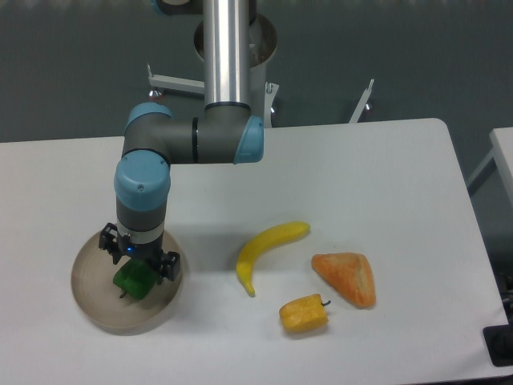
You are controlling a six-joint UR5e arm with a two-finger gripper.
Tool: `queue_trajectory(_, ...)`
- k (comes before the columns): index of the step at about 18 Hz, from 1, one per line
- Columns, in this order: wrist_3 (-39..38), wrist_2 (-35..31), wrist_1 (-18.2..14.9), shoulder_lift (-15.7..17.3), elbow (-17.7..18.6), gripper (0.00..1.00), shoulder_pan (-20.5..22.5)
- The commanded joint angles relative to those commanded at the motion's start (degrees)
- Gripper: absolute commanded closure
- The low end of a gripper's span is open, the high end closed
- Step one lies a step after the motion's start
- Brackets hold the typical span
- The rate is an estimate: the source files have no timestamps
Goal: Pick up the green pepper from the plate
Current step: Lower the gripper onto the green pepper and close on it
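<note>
Arm (224,96) dropped at a slant from above, wrist nearly vertical. Claw (136,269) spread open, straddling the pepper (132,281), fingers either side; contact unclear. Pepper directly beneath, on the plate (92,297). Banana (268,249) well off to the side.

The green pepper (133,281) under the gripper (137,258) looked smooth and waxy, with a faint sheen. The plate (92,298) around it was matt beige, without gloss. The gripper itself was dark, matt plastic or metal; which one could not be told. Above it, the arm's upright tube (224,50) was bright brushed metal, its joints grey with smooth light-blue plastic caps (142,178). To the gripper's right, the banana (268,250) and yellow-orange pepper (304,314) looked smooth and plastic-like; the orange wedge (346,277) looked rougher. The table (385,184) was plain matt white.
</note>
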State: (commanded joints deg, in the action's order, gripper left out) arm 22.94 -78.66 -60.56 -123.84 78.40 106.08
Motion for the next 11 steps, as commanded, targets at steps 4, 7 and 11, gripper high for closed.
queue_trajectory(4,0.0,0.0,0.1,-0.5,0.0,0.00,0.0)
queue_trajectory(7,0.0,0.0,0.2,-0.8,0.0,0.00,-0.3)
queue_trajectory(11,0.0,0.0,0.2,-1.1,0.0,0.00,-0.4)
